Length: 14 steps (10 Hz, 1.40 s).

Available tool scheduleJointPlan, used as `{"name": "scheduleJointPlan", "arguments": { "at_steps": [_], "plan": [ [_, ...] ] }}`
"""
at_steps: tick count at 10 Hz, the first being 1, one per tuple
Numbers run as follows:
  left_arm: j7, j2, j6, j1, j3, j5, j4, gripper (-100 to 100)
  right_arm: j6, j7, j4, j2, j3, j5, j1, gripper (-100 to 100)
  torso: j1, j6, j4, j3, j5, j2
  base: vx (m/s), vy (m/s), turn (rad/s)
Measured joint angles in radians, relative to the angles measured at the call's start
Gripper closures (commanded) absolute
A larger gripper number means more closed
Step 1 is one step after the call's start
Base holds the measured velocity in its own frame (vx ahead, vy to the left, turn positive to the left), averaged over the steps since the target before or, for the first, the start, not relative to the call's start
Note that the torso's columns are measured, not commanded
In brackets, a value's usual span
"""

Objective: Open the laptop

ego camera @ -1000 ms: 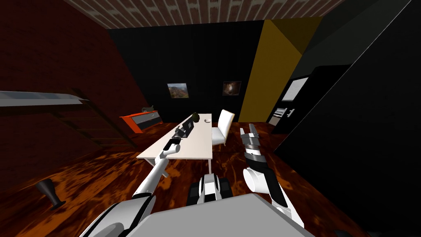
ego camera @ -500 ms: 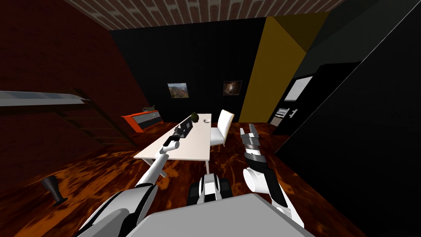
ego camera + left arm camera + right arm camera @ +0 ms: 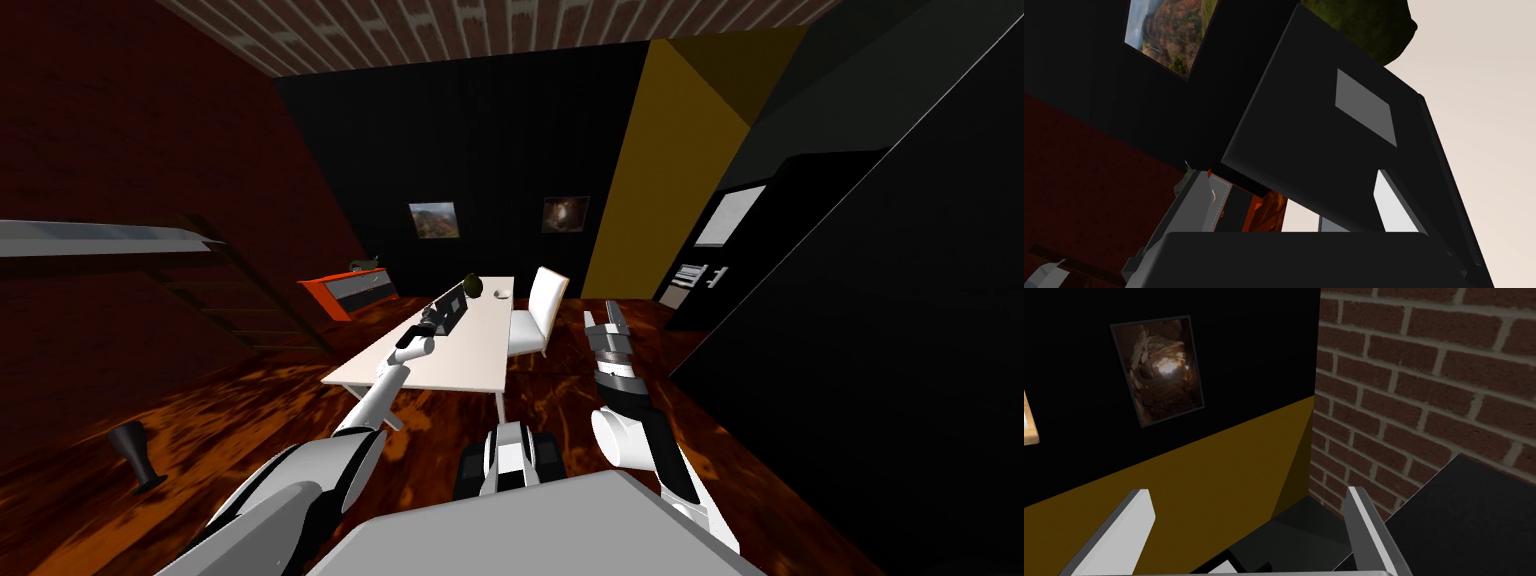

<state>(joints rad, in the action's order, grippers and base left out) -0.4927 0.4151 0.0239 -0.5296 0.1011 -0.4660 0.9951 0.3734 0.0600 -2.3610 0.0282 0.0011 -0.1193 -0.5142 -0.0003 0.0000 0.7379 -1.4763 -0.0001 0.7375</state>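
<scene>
The laptop [image 3: 1324, 130] sits on the surface [image 3: 470, 360] near its left edge, lid part raised. The left tool [image 3: 1286, 172], fingers spread, meets the lid's edge, likely to lever it up. The right tool [image 3: 1247, 492], open, hangs aside.

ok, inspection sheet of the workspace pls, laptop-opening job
Surface: white table on a reddish wooden floor.
Job's things: dark laptop toward the table's left side. The lid's outer face, with a grey patch, is turned to the left wrist camera. The lid looks partly raised, angle unclear.
Clutter: dark green roundish object and small white item at the table's far end.
Grippers: left end effector at the laptop's lid, fingers apart, contact unclear. Right end effector raised beside the table, open, empty.
Cables: nothing seen.
Surroundings: white chair at the table's right side; orange cabinet; framed pictures on the dark wall.
</scene>
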Motion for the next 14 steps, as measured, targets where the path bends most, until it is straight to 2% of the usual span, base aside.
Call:
{"name": "scheduleJointPlan", "arguments": {
  "at_steps": [5, 6, 7, 8, 12, 14],
  "plan": [
    [-0.049, 0.068, -0.043, -0.108, 0.006, -0.037, -0.135, -100, 0.0, 0.0, 0.0, 0.0, 0.0, 0.0, 0.0, 0, 0.001, 0.0, 0.0, 0.0, 0.0, 0.001, 0.015, -0.076, 0.028],
    [-0.051, 0.07, -0.043, -0.11, 0.006, -0.038, -0.138, -100, 0.0, 0.0, 0.0, 0.0, 0.0, 0.0, 0.0, 0, 0.003, 0.0, 0.0, 0.001, 0.001, 0.001, 0.002, -0.008, -0.002],
    [-0.051, 0.07, -0.043, -0.11, 0.006, -0.038, -0.137, 100, 0.0, 0.0, 0.0, 0.0, 0.0, 0.0, 0.0, 0, 0.003, 0.0, 0.0, 0.001, 0.001, 0.001, 0.005, 0.001, 0.011],
    [-0.051, 0.073, -0.042, -0.112, 0.008, -0.038, -0.136, 100, 0.0, 0.0, 0.0, 0.0, 0.0, 0.0, 0.0, 0, 0.002, 0.001, -0.002, 0.0, 0.002, 0.001, 0.019, 0.064, 0.039],
    [-0.108, 0.074, -0.11, -0.133, 0.027, -0.089, -0.126, 100, 0.0, 0.0, 0.0, 0.0, 0.0, 0.0, 0.0, 0, 0.008, -0.003, -0.005, -0.005, 0.004, -0.007, 0.004, 0.077, -0.001],
    [-0.145, 0.083, -0.147, -0.145, 0.029, -0.126, -0.126, 100, 0.0, 0.0, 0.0, 0.0, 0.0, 0.0, 0.0, 0, 0.009, -0.003, -0.007, -0.005, 0.006, -0.008, 0.018, 0.079, 0.013]
  ]
}}
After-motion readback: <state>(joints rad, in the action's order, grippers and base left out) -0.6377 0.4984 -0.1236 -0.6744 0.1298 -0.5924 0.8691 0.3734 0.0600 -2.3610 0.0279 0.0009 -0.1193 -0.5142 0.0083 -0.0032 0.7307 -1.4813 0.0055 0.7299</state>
